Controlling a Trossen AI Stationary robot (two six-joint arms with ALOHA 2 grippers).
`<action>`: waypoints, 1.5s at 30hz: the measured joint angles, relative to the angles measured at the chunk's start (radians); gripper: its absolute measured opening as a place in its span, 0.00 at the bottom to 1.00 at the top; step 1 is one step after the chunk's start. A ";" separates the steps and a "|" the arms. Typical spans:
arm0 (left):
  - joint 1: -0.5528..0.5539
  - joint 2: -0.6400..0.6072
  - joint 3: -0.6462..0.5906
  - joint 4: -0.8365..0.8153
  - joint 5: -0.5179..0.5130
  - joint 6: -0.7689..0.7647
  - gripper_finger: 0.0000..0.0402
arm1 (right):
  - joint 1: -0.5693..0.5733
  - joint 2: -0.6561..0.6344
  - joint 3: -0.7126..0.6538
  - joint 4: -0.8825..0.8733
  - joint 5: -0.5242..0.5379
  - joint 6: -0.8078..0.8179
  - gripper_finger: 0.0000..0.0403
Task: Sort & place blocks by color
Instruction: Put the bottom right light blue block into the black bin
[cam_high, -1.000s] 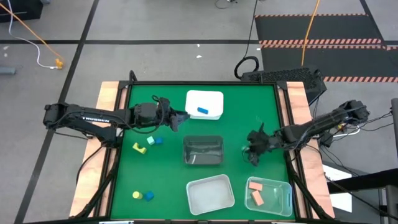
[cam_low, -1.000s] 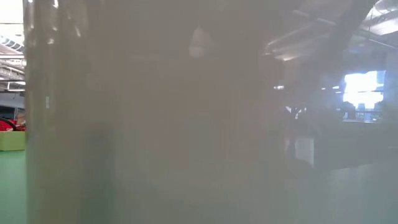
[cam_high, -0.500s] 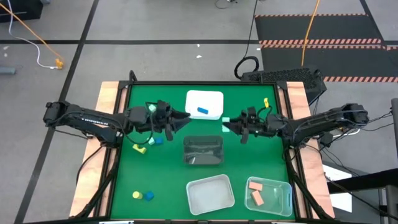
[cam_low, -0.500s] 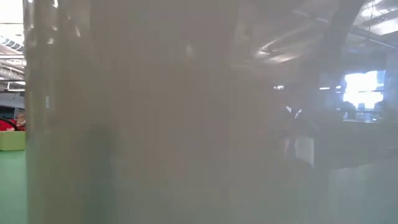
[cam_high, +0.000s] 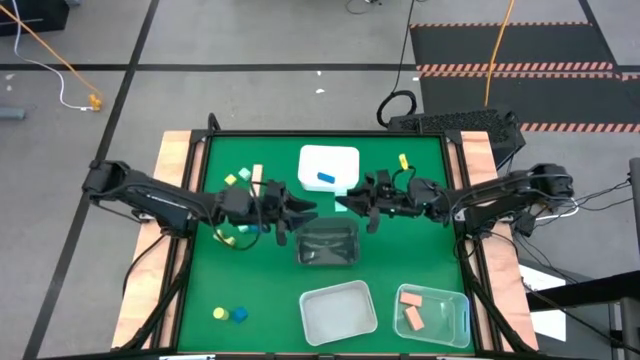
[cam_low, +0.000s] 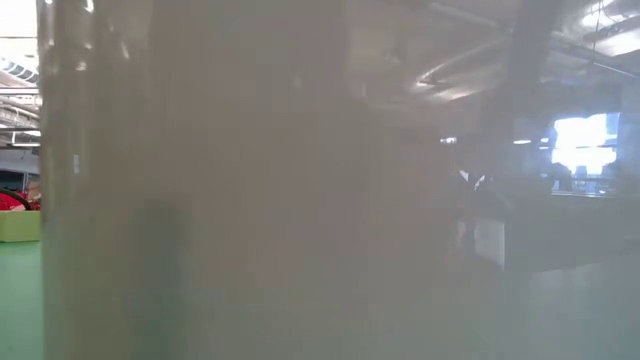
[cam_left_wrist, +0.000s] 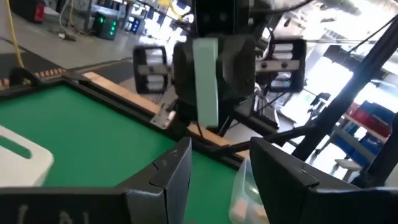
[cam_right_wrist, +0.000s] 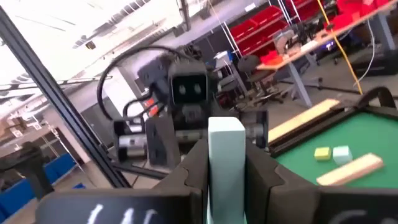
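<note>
While the two arms face each other over the middle of the desk, you have sorting only partly done: one blue block lies in the white tub, and two salmon pink bars lie in the clear tub at the near right corner. The dark tub in the centre and the clear tub next to the pink one look empty.

Your right claw is pressed together on a mint green bar, holding it upright just above the gap between the white tub and the dark tub. Your left claw is spread and carries nothing, pointing at that bar from close by.

Left loose are a yellow and a mint block by a wooden bar at the far left, a yellow piece and a blue block under the left arm, and a yellow and blue pair near the front left.

Room is tight between the claws; the green surface to either side is open.
</note>
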 joint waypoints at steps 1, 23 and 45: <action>-0.002 0.014 0.000 0.018 0.000 -0.009 0.41 | 0.000 0.010 0.014 0.000 0.000 -0.008 0.10; 0.035 0.140 0.001 0.193 -0.001 -0.088 0.33 | 0.000 0.193 0.177 -0.051 -0.046 -0.014 0.10; 0.027 0.136 0.001 0.223 -0.006 -0.133 0.15 | -0.018 -0.039 0.177 -0.502 -0.080 -0.233 0.52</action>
